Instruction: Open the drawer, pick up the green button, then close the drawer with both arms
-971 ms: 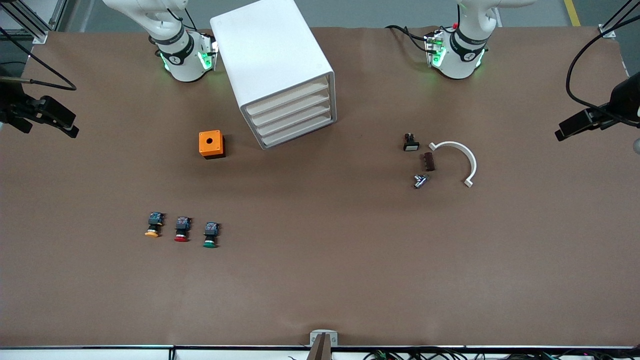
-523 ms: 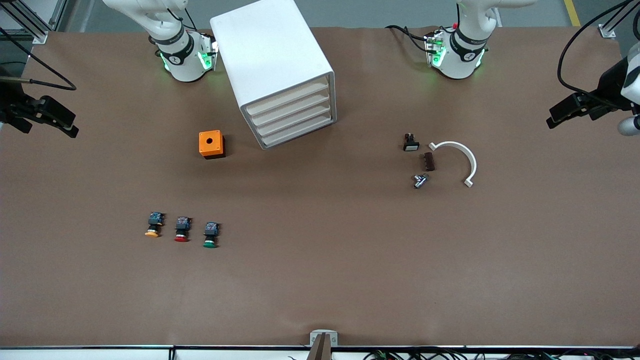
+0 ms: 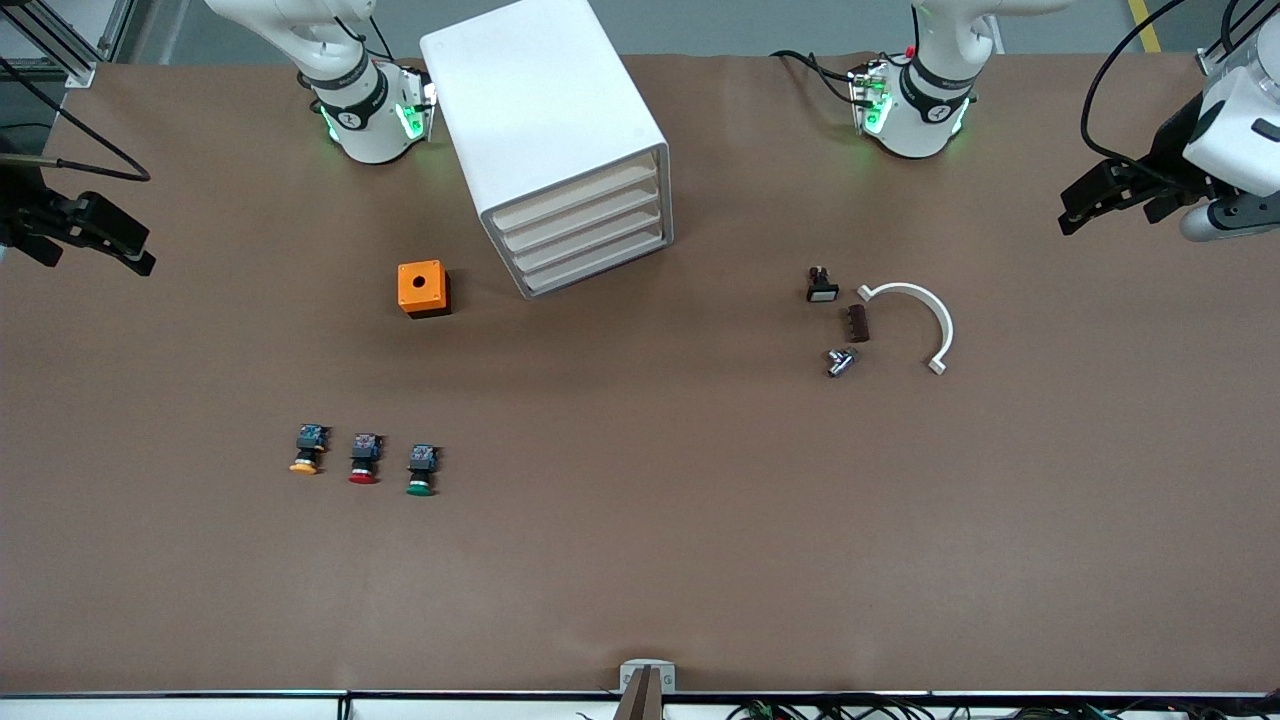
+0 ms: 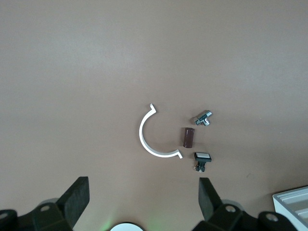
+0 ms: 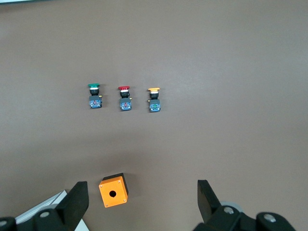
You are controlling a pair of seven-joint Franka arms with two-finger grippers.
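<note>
Fingers of left gripper (image 3: 1085, 205) and right gripper (image 3: 125, 250) spread apart, empty, over brown surface (image 3: 640, 560) ends; green-capped button (image 3: 421, 471) lies outside shut white cabinet drawers (image 3: 585, 235).

The matt brown table covering (image 3: 700, 520) looks smooth; the boxy white plastic cabinet (image 3: 540, 110) is satin, beside it a small shiny metal fitting (image 3: 840, 362)
</note>
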